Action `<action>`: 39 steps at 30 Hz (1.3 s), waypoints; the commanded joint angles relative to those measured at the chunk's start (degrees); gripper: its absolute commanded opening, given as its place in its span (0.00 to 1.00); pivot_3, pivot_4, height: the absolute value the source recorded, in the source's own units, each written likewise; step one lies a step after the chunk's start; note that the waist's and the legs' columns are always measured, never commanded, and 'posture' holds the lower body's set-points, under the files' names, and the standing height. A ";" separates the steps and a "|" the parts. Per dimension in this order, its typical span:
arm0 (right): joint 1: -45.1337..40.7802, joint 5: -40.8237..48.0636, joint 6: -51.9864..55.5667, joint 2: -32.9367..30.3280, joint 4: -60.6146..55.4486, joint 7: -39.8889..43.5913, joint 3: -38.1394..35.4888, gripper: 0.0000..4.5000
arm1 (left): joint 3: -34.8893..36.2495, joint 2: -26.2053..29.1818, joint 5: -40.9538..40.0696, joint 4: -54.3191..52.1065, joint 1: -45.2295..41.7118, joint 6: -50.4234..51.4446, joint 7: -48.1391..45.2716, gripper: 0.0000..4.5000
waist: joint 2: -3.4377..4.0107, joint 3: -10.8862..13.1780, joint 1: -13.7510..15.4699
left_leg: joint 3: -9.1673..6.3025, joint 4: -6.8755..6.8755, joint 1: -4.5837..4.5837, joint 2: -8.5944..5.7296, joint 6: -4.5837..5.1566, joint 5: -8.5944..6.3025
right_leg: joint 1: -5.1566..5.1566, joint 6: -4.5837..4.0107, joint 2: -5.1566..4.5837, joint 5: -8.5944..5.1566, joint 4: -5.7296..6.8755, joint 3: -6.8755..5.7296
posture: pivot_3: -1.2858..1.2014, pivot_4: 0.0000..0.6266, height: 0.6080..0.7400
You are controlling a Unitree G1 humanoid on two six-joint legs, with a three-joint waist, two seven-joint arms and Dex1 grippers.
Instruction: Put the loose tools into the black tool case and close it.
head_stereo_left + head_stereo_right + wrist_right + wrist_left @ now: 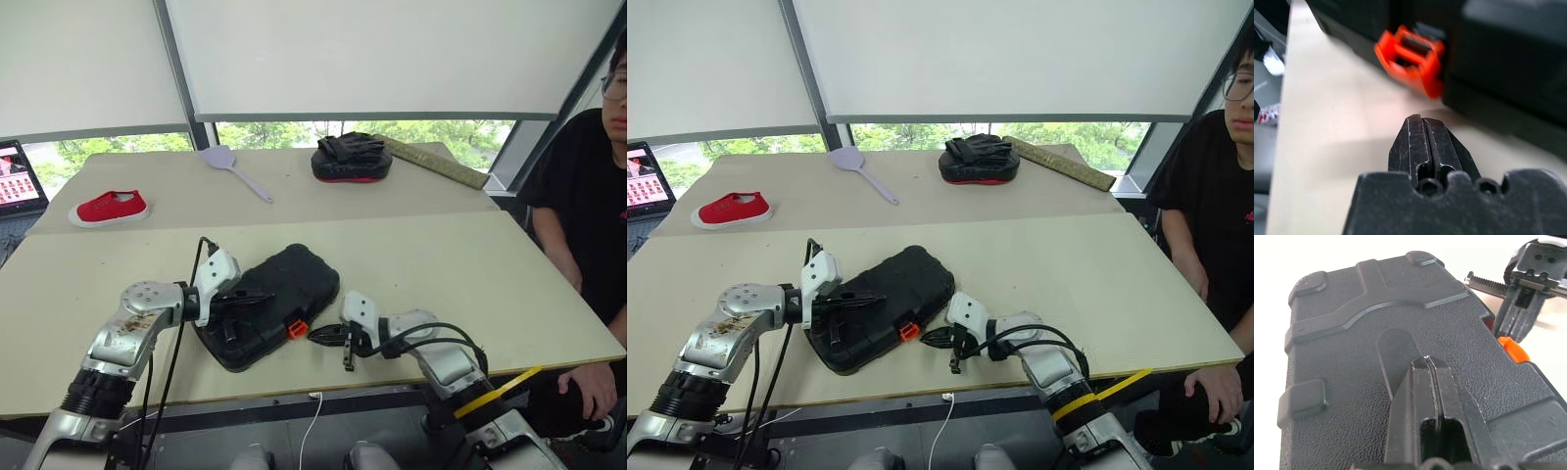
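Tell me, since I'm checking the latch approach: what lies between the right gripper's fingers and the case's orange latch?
Nothing: only bare table separates the shut right gripper from the orange latch on the black tool case, clearest in the right wrist view.

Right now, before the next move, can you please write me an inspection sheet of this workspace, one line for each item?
Surface: beige table, a second one behind it.
Job's things: black tool case lies shut on the near table; its orange latch sticks out at the front edge. Loose tools: nothing seen.
Clutter: lilac spatula, red shoe, black-and-red padded mitt, all on the far table.
Grippers: left gripper over the case lid, jaws shut, empty. Right gripper beside the latch, jaws shut, empty.
Cables: black cables along both arms; white cable hanging at the table's front edge.
Surroundings: a seated person at the right; window with blinds; a screen at the left.
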 commanded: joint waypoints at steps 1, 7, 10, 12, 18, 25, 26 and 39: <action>-0.41 5.63 3.11 2.18 -5.51 -0.29 -2.94 0.00 | -4.04 0.11 3.65 5.17 3.64 2.15 -0.14 0.01 | 0.00 0.00 0.00 | -0.01 -0.01 0.00 0.00 0.00 0.00 | 0.00 0.00 0.00 0.00 -0.01 0.00 | 0.52 0.24 1.00; -1.08 8.95 4.38 4.06 -6.73 -1.74 -5.64 0.00 | -4.16 0.29 3.76 5.46 3.56 2.06 -0.44 0.01 | 0.00 0.01 -0.10 | -0.02 -0.12 0.05 0.00 -0.25 -0.15 | -0.04 -0.03 0.01 -0.02 -0.01 0.00 | 0.52 0.24 1.00; -1.46 8.29 2.06 4.03 -5.76 -1.92 -6.02 0.00 | -4.24 0.21 3.78 5.58 3.54 1.97 -0.51 0.01 | -0.01 0.01 -0.19 | -0.03 -0.16 0.09 0.00 -0.29 -0.17 | -0.05 -0.04 0.01 -0.02 -0.01 0.00 | 0.52 0.24 1.00; -1.43 8.19 1.27 4.13 -5.12 -1.87 -6.32 0.00 | -4.26 0.14 3.79 5.70 3.51 1.91 -0.59 0.01 | 0.00 0.01 -0.19 | -0.04 -0.20 0.15 -0.02 -0.33 -0.20 | -0.03 -0.04 0.01 -0.02 -0.01 0.01 | 0.52 0.24 1.00; -1.35 9.13 0.54 4.09 -4.64 -1.03 -6.63 0.00 | -4.08 0.27 5.16 6.92 3.64 0.15 0.50 0.01 | 0.00 0.01 -0.15 | -0.04 -0.31 0.27 -0.04 -0.37 -0.22 | 0.00 -0.08 0.00 -0.05 -0.02 0.02 | 0.52 0.24 1.00; 4.79 15.86 4.42 -6.31 -16.51 3.87 -12.91 0.13 | 9.40 1.62 -4.82 1.84 10.46 -5.13 -2.62 0.12 | 0.05 0.07 -0.41 | -0.01 -0.55 0.19 -0.05 -0.31 -0.18 | -0.08 -0.11 -0.11 -0.18 -0.18 0.03 | 0.52 0.24 1.00; 5.70 15.87 2.17 -7.73 -17.35 4.21 -14.33 0.19 | 11.90 2.03 -5.48 1.55 11.72 -7.69 -3.33 0.17 | 0.04 0.08 -0.62 | -0.01 -0.57 0.18 -0.04 -0.19 -0.14 | -0.08 -0.01 -0.10 -0.21 -0.19 0.03 | 0.52 0.24 1.00; 14.06 14.34 -19.29 -19.93 -6.66 9.39 -27.84 0.99 | 35.87 6.05 -5.32 2.06 34.39 -21.96 -2.06 1.00 | -0.47 0.69 -1.10 | 0.00 -0.68 -0.71 -0.09 0.08 -0.80 | -0.98 -0.21 -0.09 -0.57 -0.14 0.02 | 0.52 0.24 1.00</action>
